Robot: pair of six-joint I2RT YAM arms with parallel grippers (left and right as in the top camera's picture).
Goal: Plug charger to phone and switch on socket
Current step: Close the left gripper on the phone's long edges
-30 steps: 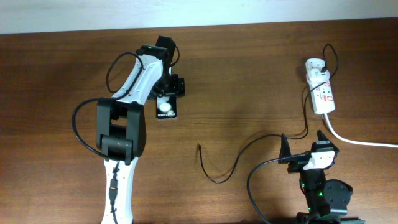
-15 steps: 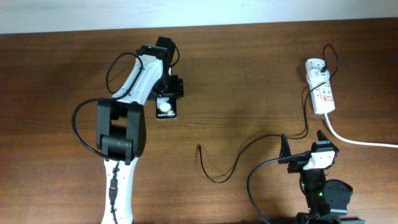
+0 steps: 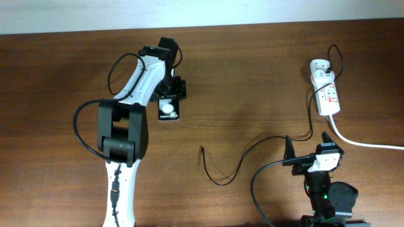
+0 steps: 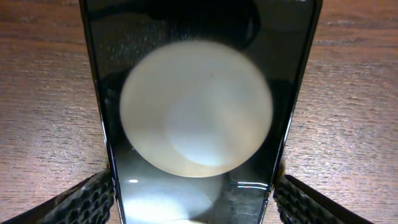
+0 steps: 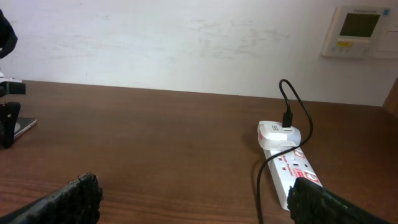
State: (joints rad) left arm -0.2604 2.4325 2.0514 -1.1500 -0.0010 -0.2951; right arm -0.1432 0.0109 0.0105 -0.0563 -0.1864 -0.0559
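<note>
The black phone (image 3: 169,111) lies flat on the table at the upper left, and its glossy screen fills the left wrist view (image 4: 196,124) with round white reflections. My left gripper (image 3: 171,94) straddles its far end with both fingers against the phone's long edges (image 4: 194,208). The charger's thin black cable (image 3: 243,161) runs from the white adapter (image 3: 321,66) in the socket strip (image 3: 329,96) to a free plug tip (image 3: 202,149) mid-table. My right gripper (image 3: 309,153) is wide open and empty near the front edge (image 5: 199,205), and its view shows the strip (image 5: 292,171).
The strip's thick white cord (image 3: 366,144) runs off the right edge. A white wall with a control panel (image 5: 356,30) stands behind the table. Bare wood lies between the phone and the cable tip.
</note>
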